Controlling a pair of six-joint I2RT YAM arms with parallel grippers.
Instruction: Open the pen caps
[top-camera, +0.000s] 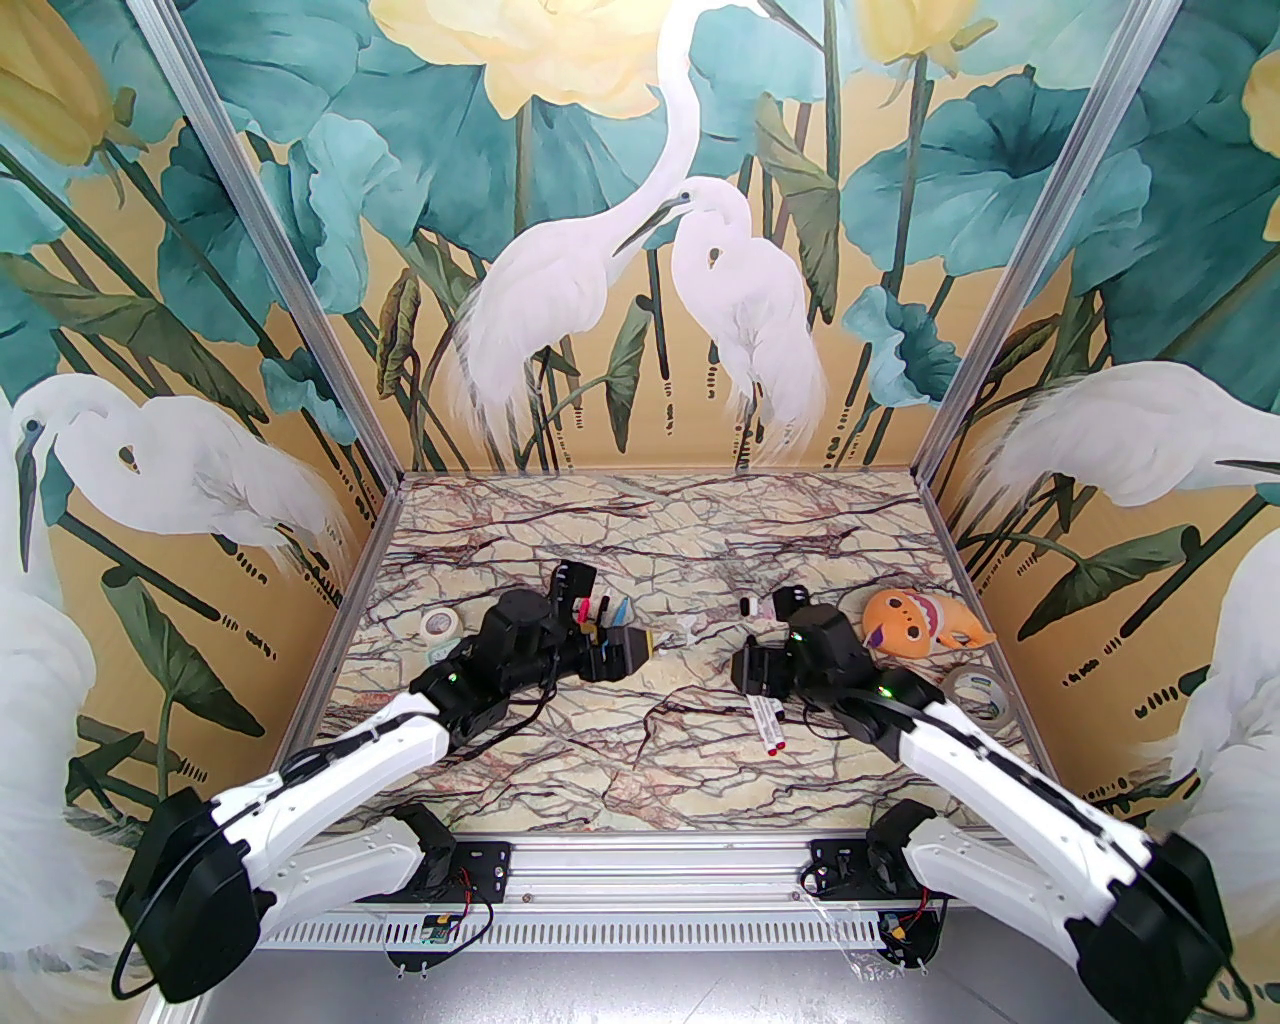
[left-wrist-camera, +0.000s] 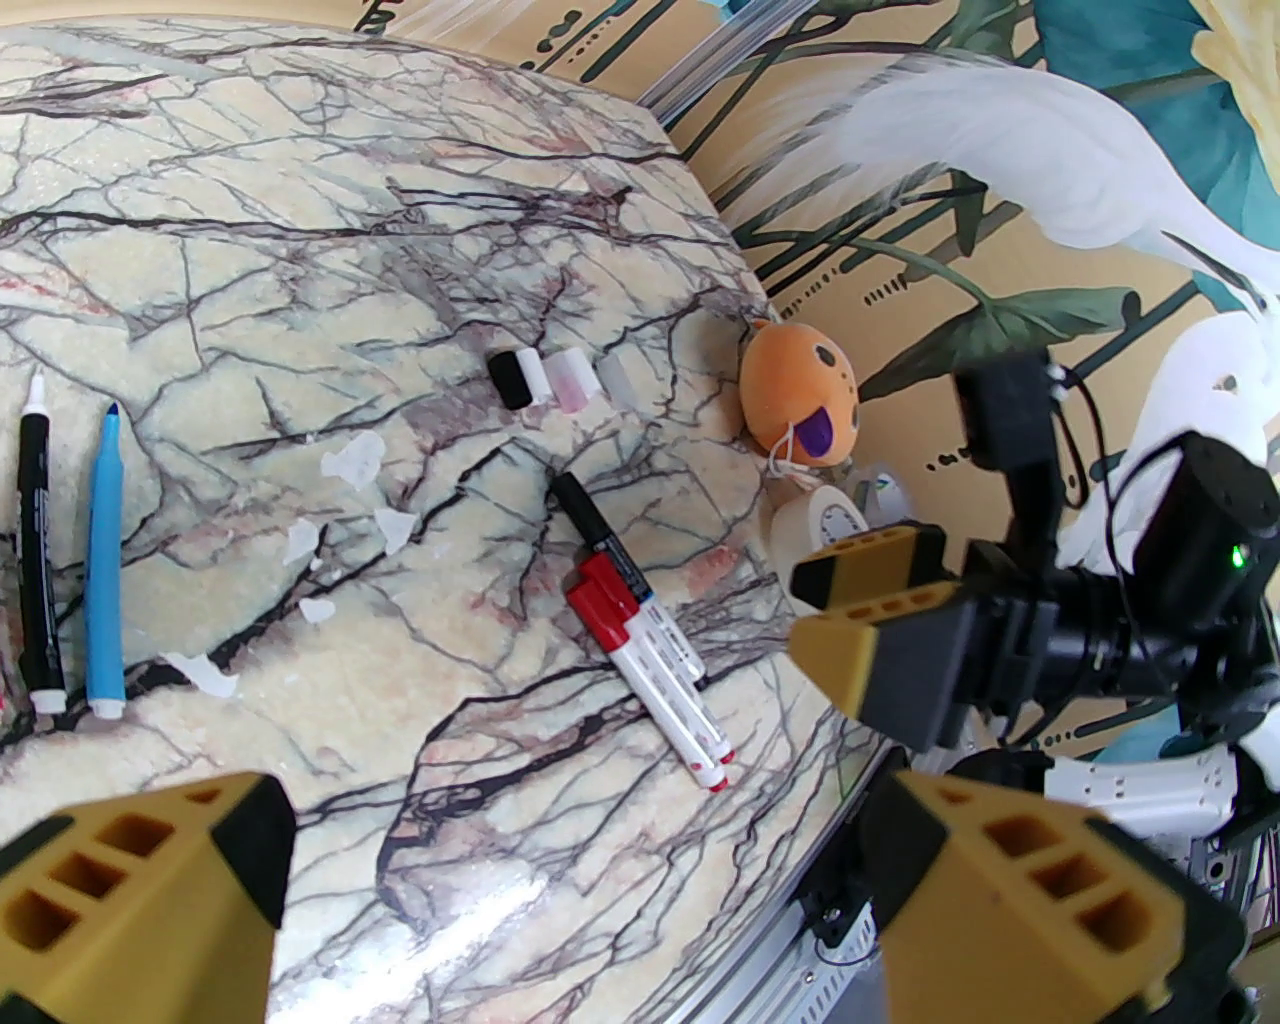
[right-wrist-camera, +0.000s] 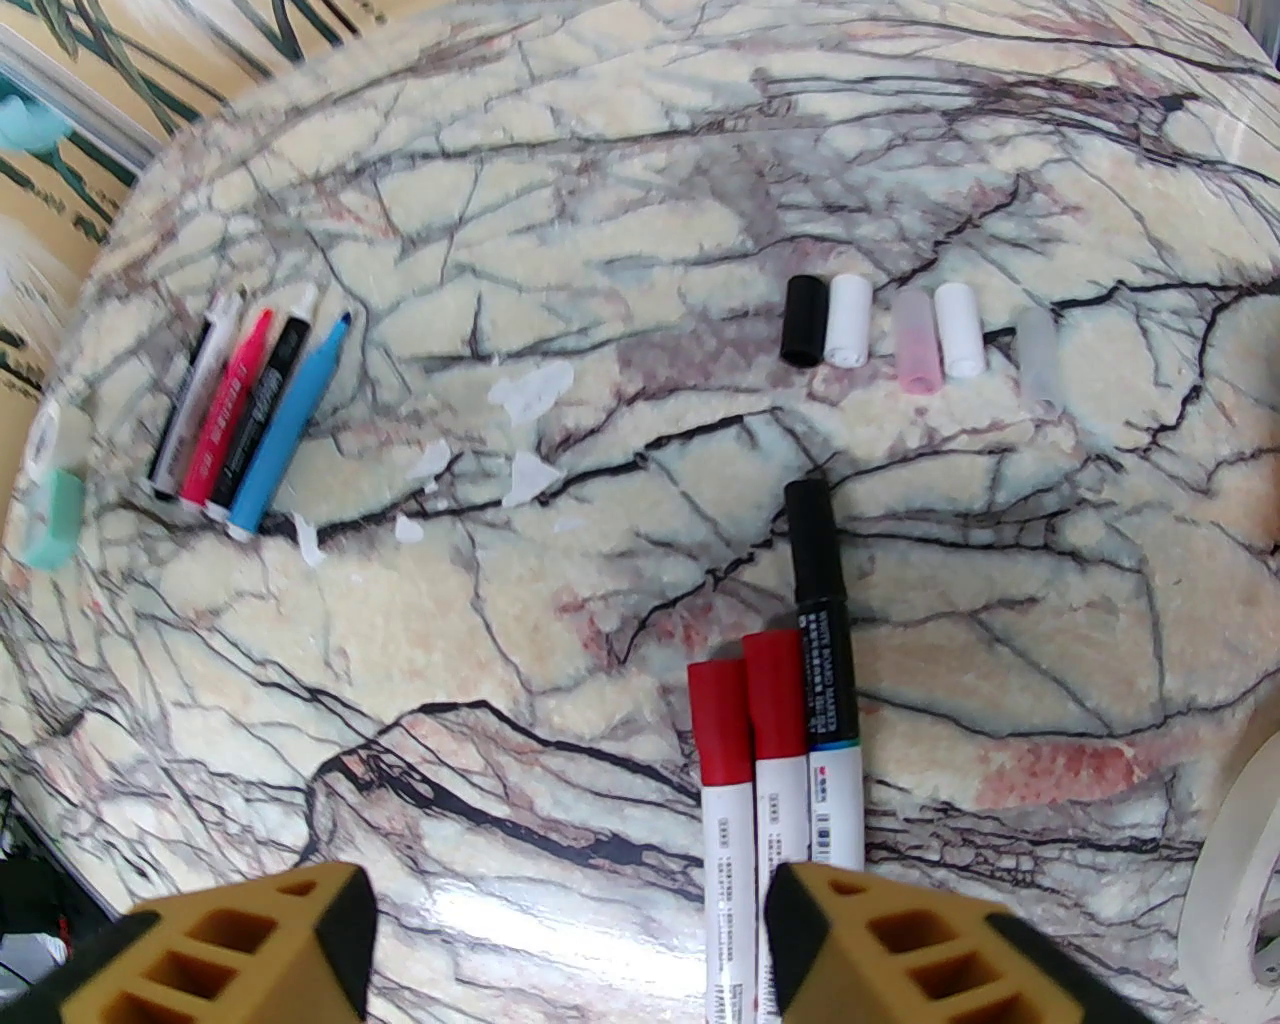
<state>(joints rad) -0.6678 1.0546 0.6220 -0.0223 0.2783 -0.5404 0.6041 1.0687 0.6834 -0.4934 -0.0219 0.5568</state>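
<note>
Right gripper (right-wrist-camera: 570, 950) above the three capped pens (right-wrist-camera: 775, 740), jaws apart and holding nothing; left gripper (left-wrist-camera: 600, 900) wide open and empty.

I would bring the right jaws down on the black-capped pen (right-wrist-camera: 825, 620), the outer one, since all three lie touching side by side on the table (right-wrist-camera: 600, 200) and a middle pick would likely drag a neighbour; I would grip the barrel well back from the cap, so the left fingers can pull it straight along the pen; five pen caps (right-wrist-camera: 850, 320) lie off in a row further out, five uncapped pens (right-wrist-camera: 250, 410) to the left; the right wrist view gives me that whole row and all five open pens; the left wrist view gives two of those pens, plus the right gripper from the side, near the barrels' tail ends.
</note>
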